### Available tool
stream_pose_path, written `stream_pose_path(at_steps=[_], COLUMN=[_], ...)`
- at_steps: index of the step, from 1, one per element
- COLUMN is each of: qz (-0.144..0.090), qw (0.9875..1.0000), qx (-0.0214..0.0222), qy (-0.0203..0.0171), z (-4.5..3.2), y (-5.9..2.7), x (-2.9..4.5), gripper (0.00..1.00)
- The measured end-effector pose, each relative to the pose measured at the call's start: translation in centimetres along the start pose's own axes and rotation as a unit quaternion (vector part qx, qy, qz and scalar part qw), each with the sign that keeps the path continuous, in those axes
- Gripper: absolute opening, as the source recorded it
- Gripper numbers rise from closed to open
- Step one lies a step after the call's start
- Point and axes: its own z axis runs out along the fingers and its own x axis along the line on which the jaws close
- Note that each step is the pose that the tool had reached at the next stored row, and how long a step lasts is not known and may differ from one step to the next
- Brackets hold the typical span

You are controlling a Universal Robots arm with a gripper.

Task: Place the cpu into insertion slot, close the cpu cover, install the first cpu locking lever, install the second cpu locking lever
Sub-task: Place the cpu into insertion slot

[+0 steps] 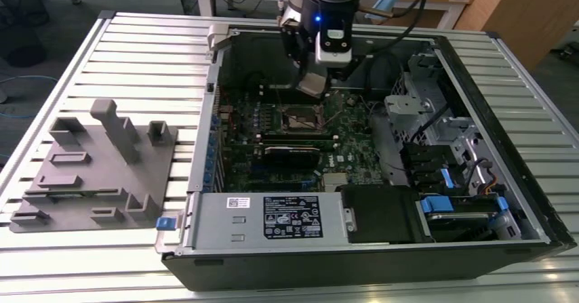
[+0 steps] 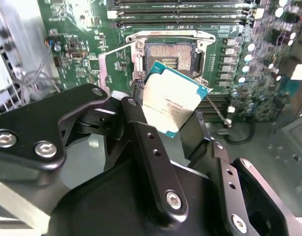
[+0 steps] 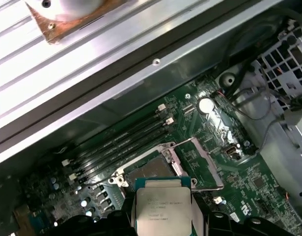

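Observation:
An open computer case lies on a slatted table. My gripper hangs inside it, just above and behind the insertion slot. In both wrist views the gripper is shut on the cpu, a pale silver square held by its edges and tilted. The insertion slot lies uncovered just beyond the cpu, its dark centre showing. The cpu cover stands swung open at one side of the slot. A thin wire lever sticks out on the other side.
A grey power-supply box fills the case's near edge, and a drive cage stands at the exterior view's right. Memory slots run beside the socket. A black card sits in front of it. A grey fixture block rests on the table.

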Motion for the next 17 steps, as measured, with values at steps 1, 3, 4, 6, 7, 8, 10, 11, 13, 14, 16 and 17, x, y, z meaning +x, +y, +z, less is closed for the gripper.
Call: stream_pose_path(at_steps=[1,3,4,6,7,8,10,11,13,14,16,17], qz=[0.009,0.027,0.036,0.053,0.057,0.057,0.057,0.057,0.057,0.057,0.057,0.057], qw=[1.0,0.9996,0.9993,0.9986,0.9984,0.9984,0.9984,0.9984,0.9984,0.9984,0.9983,0.9983], qx=[-0.0002,-0.0005,-0.0006,-0.0009,-0.001,-0.001,-0.0011,-0.0011,-0.0011,-0.0011,-0.0011,-0.0011], qy=[-0.0008,-0.0025,-0.0034,-0.005,-0.0053,-0.0053,-0.0053,-0.0053,-0.0053,-0.0054,-0.0054,-0.0054], z=[0.06,0.17,0.22,0.28,0.29,0.29,0.3,0.3,0.3,0.3,0.3,0.31], y=[0.0,-0.02,-0.02,-0.03,-0.03,-0.03,-0.03,-0.03,-0.03,-0.03,-0.03,-0.03], x=[0.0,0.0,0.0,-0.01,-0.01,-0.01,-0.01,-0.01,-0.01,-0.01,-0.01,-0.01], gripper=[0.54,0.54,0.54,0.54,0.54,0.54,0.54,0.54,0.54,0.54,0.54,0.54])
